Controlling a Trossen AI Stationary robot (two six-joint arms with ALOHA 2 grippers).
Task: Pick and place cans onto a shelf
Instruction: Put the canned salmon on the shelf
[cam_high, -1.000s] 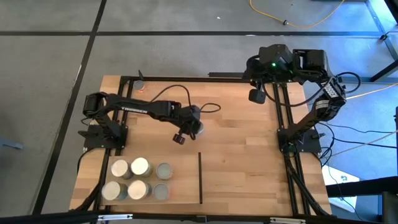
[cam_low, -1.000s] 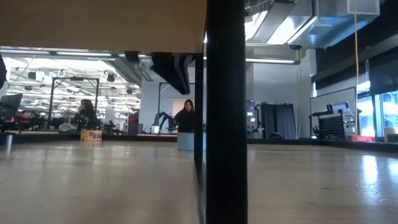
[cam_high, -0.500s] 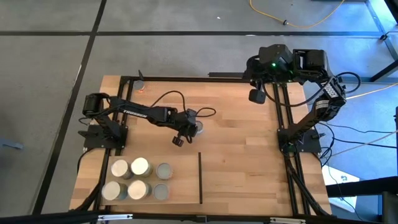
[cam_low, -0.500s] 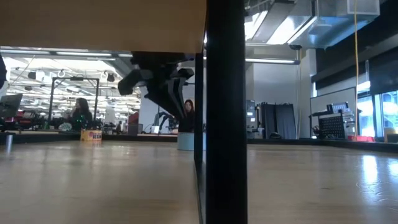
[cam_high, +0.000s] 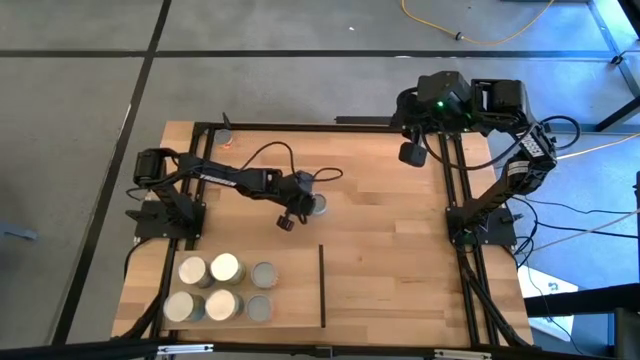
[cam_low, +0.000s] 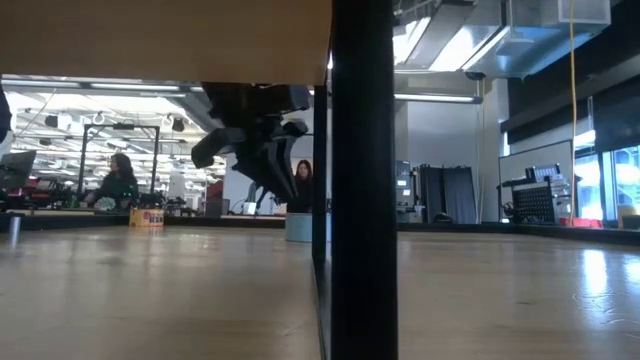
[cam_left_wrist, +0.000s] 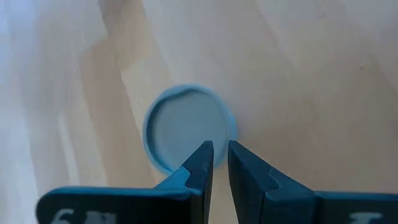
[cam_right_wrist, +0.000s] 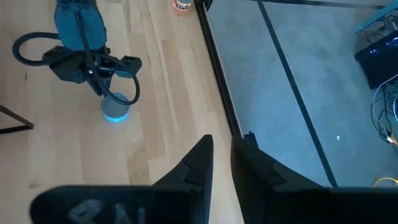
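Note:
One can with a grey top and a blue rim stands upright alone on the planked tabletop near its middle. In the low view a black post half hides it. My left gripper hangs just above this can's near rim, fingers pointing down, shut and empty; it also shows in the low view. Several more cans stand on the pale shelf panel at the near left, beside its thin black strip. My right gripper waits shut at the far right.
Black frame rails run along the table's left, far and right sides. A small grey-topped can with an orange label sits at the far left corner. In the low view the shelf's underside and a black post block much of the sight. People sit in the room beyond.
My left gripper has come down from near the top of the low view toward the lone can and shifted slightly toward the table's left edge. The can has stayed where it was.

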